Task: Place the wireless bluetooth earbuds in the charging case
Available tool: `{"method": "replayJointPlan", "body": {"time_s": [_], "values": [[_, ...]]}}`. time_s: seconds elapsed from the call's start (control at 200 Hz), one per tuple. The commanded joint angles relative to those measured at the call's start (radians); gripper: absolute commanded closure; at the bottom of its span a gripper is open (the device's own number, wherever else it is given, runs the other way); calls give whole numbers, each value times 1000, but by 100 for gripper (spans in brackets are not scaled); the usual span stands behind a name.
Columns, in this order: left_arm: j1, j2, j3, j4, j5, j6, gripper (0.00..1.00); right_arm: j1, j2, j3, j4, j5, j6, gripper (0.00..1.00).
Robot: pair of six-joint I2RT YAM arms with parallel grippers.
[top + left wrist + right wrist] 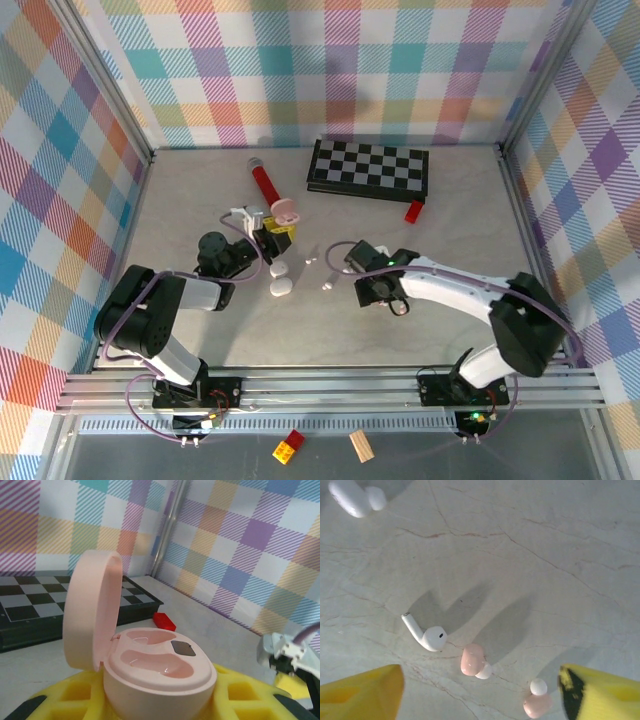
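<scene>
Pickup step: our right gripper (480,692) hangs open, a pink earbud (472,659) between its jaws; we must lower and close. Our left gripper (150,707) apparently clamps the opened charging case (155,662).

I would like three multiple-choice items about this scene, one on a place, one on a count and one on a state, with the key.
1. Where does the red block lie?
A. beside the chessboard's right end
B. on top of the chessboard
C. against the left wall

2. How many pinkish earbuds does the right wrist view show?
A. one
B. two
C. four

3. What is the state of the pink case?
A. lid shut
B. lid open, both wells empty
C. lid open, an earbud in each well

Key: 1 A, the block sits just off the board's right near corner. 2 B, two pink ones lie near a white stemmed earbud. 3 B, the lid stands up and the wells hold nothing.
</scene>
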Motion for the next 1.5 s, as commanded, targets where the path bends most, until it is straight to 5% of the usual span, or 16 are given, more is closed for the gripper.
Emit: {"method": "replayJointPlan", "body": {"time_s": [0.0, 0.315, 0.995, 1.23, 1.495], "values": [[19, 6, 27, 45, 33, -12, 65, 47, 98, 57, -118, 144, 76, 36], [22, -24, 0, 45, 32, -6, 65, 83, 238, 117, -155, 159, 105, 59], [22, -25, -3, 44, 49, -5, 65, 82, 305, 143, -141, 127, 82, 84], [19, -18, -2, 42, 71, 15, 65, 72, 205, 117, -96, 84, 58, 85], [-39, -7, 6, 40, 62, 62, 65, -35, -51, 18, 50, -164, -5, 84]]}}
